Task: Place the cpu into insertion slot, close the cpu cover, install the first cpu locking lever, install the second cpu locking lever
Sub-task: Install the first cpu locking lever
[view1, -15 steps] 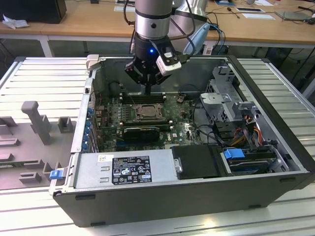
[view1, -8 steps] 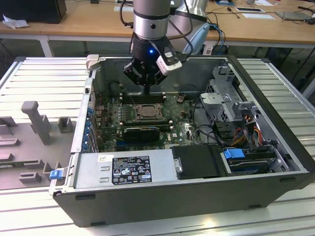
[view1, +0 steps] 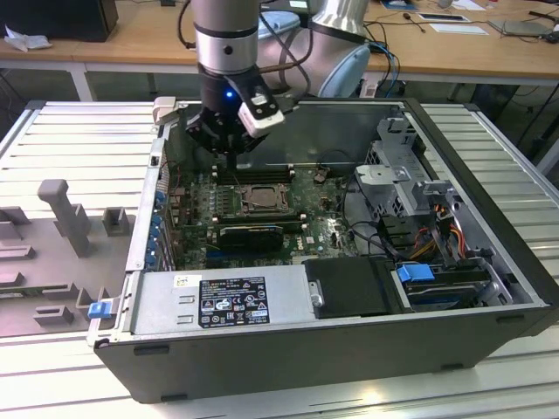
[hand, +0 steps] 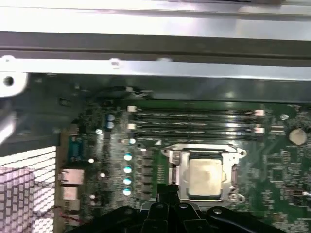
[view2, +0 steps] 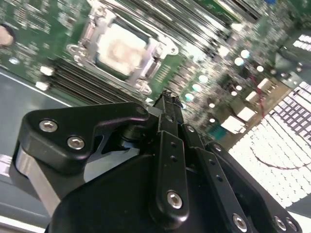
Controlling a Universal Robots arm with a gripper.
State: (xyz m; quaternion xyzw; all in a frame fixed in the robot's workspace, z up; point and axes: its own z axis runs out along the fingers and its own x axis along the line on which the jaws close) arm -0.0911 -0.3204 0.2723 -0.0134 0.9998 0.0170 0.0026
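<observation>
1. I have the gripper (view1: 229, 144) hanging over the open computer case (view1: 489, 288), above the green motherboard (view1: 314, 229). In the second wrist view its black fingers (view2: 167, 114) are drawn together into one narrow tip, with nothing between them.
2. The cpu (hand: 207, 175) already lies in the insertion slot (hand: 233, 191). Its pale silver-beige face shows in both wrist views, a little way beyond the fingertips and well below them.
3. The cpu cover (view2: 146, 63), a thin silver frame, appears to lie flat around the chip, with the chip's face showing through its square opening. I judge the placing and the cover step done, though I cannot confirm that the frame is fully seated.
4. The long black memory slots (hand: 194, 121) run just beyond the socket, on the side away from the fingers.
5. I cannot make out either locking lever clearly, so I cannot say whether one is latched.
6. My judgement for lever work: keep the tip narrow, press only on the lever wire, stay off the chip's face and the memory slots, and move slowly.
</observation>
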